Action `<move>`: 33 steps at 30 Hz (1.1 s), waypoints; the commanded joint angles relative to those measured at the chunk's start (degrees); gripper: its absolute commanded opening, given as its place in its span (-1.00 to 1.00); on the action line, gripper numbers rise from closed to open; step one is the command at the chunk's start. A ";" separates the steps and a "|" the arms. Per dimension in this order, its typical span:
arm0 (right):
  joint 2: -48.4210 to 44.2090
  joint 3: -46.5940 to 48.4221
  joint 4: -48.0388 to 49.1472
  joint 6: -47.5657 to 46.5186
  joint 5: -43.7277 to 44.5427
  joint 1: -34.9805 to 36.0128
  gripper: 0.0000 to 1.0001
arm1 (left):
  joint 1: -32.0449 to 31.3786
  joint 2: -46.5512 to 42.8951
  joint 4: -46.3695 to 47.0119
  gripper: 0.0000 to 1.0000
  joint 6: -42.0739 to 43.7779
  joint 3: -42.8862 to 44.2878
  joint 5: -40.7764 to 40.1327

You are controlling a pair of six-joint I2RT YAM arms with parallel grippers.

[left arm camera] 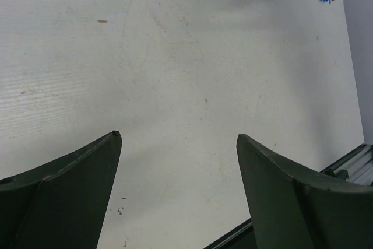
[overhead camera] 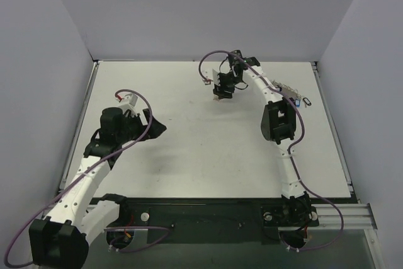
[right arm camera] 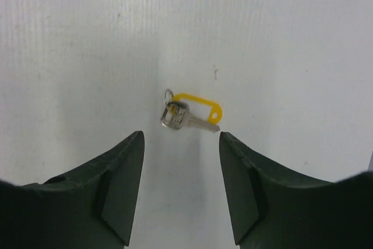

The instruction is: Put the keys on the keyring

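Right gripper (right arm camera: 180, 134): jaws wide, holding nothing, poised above the table (overhead camera: 189, 155)
Yellow key (right arm camera: 189, 115): flat on the table, just past the right fingertips, in line with the gap, untouched
Left gripper (left arm camera: 178, 136): jaws wide, empty, over bare surface
Other things (overhead camera: 298, 99): red, blue and black, clustered far right
Keyring (overhead camera: 283, 86): silvery, too small to make out
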 commanded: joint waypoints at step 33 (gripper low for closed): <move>1.11 -3.64 6.73 -10.27 -15.27 -4.01 -0.45 | -2.11 12.17 -0.91 0.75 15.48 7.55 -1.05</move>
